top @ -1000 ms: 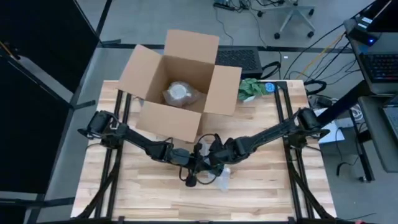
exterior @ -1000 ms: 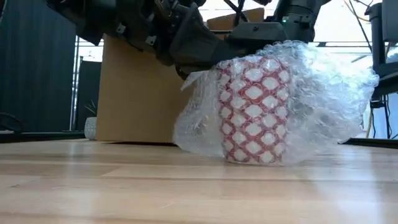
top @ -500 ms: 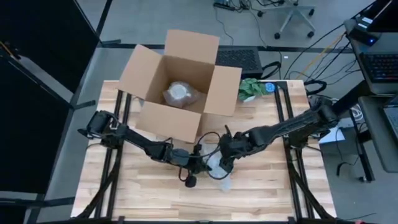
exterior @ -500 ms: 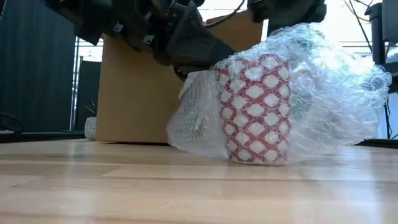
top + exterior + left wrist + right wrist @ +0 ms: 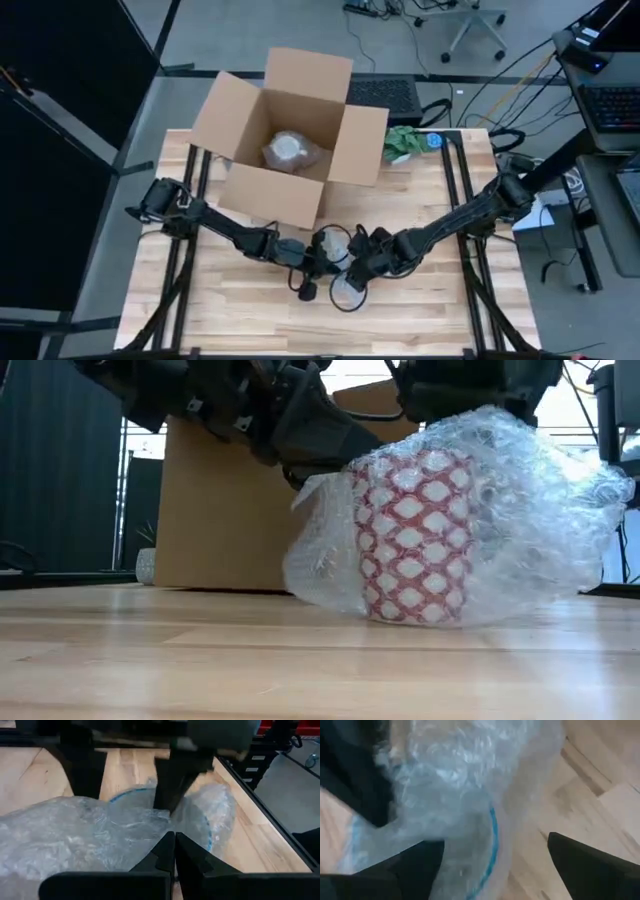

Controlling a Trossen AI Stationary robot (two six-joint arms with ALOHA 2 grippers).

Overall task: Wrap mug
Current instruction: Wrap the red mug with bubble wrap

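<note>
A red-and-white patterned mug [image 5: 415,535] stands upright on the wooden table, loosely covered in clear bubble wrap [image 5: 520,510]. Its blue rim [image 5: 125,796] shows through the wrap. My left gripper [image 5: 322,252] is at the mug's left side, shut on the wrap. My right gripper [image 5: 350,275] hangs open over the mug's top, with the wrap and the rim [image 5: 492,837] between its spread fingers. My left gripper pinches a bunched part of the bubble wrap [image 5: 167,827] between its two shut fingers, beside the mug's left side, coming in slanting down from the table's left. The wrap lies slack over the mug and spreads onto the table. My right gripper's fingers [image 5: 170,790] point down at the wrap over the mug's top; whether they touch it I cannot tell.
An open cardboard box [image 5: 290,140] stands at the far left-centre of the table, with a bubble-wrapped bundle [image 5: 288,150] inside. A green object [image 5: 403,143] lies at the far edge. Bare wood lies toward the near edge [image 5: 250,320].
My right gripper has moved toward the table's right, over the mug's top. The wrap's right part rose and bulged outward. The mug and my left gripper have stayed in place.
</note>
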